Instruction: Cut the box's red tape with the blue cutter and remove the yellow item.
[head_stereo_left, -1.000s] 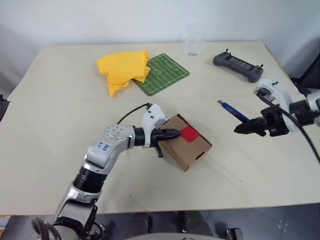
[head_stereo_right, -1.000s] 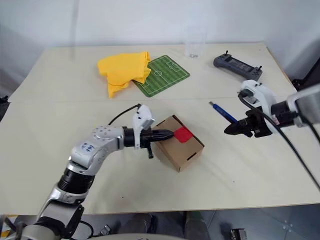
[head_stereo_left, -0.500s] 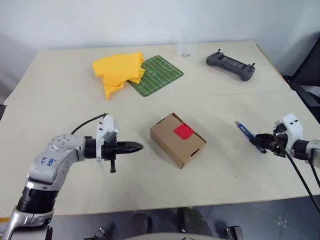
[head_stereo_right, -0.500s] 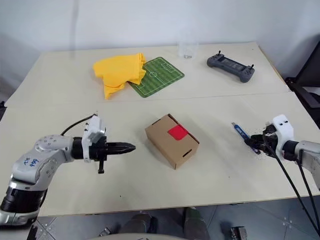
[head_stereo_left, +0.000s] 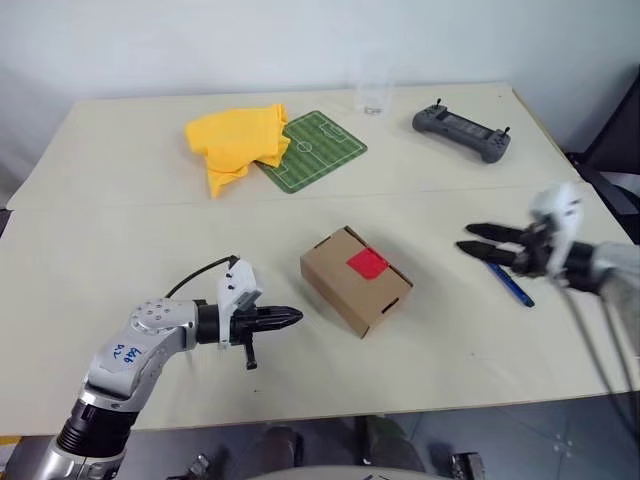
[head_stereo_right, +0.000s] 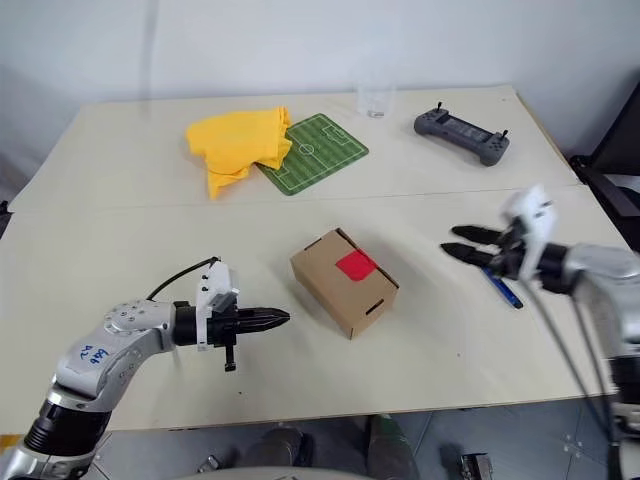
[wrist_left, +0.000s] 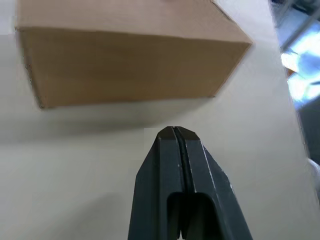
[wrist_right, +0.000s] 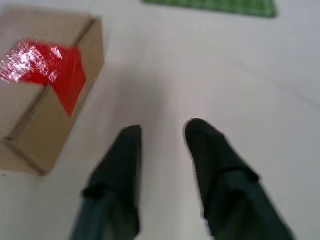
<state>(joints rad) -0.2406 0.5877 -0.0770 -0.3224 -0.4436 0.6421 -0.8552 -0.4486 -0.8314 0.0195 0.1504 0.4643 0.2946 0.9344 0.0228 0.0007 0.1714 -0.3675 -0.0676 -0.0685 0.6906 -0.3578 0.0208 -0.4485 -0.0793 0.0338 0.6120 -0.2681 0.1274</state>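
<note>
The brown box sits in the middle of the table with the red tape on its top edge. My left gripper is shut and empty. It points at the box's left side from a short gap away; the left wrist view shows its tip facing the box. The blue cutter lies flat on the table to the right of the box. My right gripper hovers just above and left of the cutter. It is open with nothing between its fingers and points toward the box. The yellow item is in plain view.
A crumpled yellow cloth and a green football-pitch mat lie at the back left. A clear glass and a grey controller stand at the back right. The table's right edge is close behind my right arm.
My left gripper has drawn back from the box's taped corner and now points at the box's side. My right gripper went down to the cutter, then lifted off it, open; the cutter stays on the table.
</note>
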